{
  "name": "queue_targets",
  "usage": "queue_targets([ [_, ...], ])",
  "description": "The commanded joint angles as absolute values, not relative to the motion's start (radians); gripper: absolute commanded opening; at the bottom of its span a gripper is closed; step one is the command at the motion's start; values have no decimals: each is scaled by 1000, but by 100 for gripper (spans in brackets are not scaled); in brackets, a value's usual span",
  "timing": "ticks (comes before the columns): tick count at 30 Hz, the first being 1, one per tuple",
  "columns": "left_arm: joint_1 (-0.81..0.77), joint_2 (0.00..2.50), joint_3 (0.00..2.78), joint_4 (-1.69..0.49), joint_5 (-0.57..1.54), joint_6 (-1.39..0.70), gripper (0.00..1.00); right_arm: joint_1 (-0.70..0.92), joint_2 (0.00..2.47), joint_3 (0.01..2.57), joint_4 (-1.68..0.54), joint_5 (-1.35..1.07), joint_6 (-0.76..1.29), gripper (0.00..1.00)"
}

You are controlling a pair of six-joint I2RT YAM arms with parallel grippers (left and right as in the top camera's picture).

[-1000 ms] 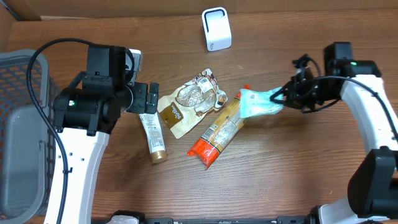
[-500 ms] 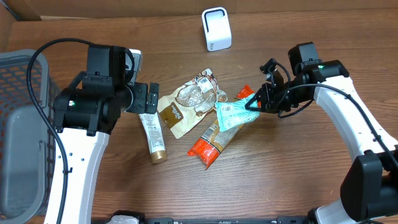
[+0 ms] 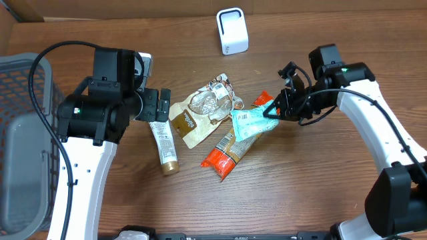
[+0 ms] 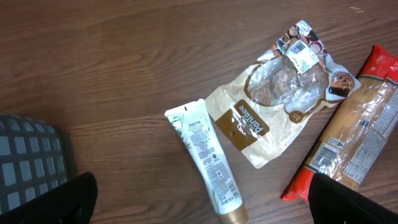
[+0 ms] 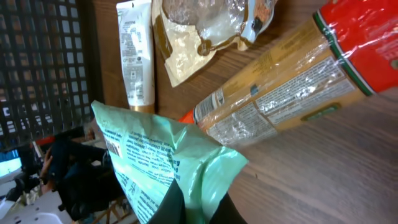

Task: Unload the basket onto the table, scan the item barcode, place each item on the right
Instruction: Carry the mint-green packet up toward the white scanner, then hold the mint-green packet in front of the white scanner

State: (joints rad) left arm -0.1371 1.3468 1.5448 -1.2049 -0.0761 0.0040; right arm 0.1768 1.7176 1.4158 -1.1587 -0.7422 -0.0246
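Swung leftward since a second ago, the right gripper pinches the teal pouch by its edge, holding it over the pasta packet, seemingly just clear of it. The white scanner stands well apart, farther back on the table. The left gripper hovers empty, jaws spread wide, near the tube.

basket cropped left, pouch print unreadably small

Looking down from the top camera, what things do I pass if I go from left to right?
grey basket → white tube → brown snack pouch → green packet → right tool
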Motion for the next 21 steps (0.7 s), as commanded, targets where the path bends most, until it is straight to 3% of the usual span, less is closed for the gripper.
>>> queue_targets([
  [1, -136, 1354, 1553, -1204, -85, 23, 100, 181, 1670, 1582, -1191, -661, -1, 4],
  [4, -136, 1354, 1553, -1204, -85, 23, 99, 237, 1670, 1729, -1155, -382, 63, 4],
  [9, -136, 1354, 1553, -1204, -85, 23, 100, 410, 1694, 1738, -882, 263, 72, 4],
  [15, -136, 1354, 1553, -1204, -85, 23, 99, 533, 1826, 1738, -475, 648, -382, 4],
  [21, -136, 1354, 1553, -1204, -85, 23, 100, 542, 1979, 1738, -112, 691, -738, 4],
])
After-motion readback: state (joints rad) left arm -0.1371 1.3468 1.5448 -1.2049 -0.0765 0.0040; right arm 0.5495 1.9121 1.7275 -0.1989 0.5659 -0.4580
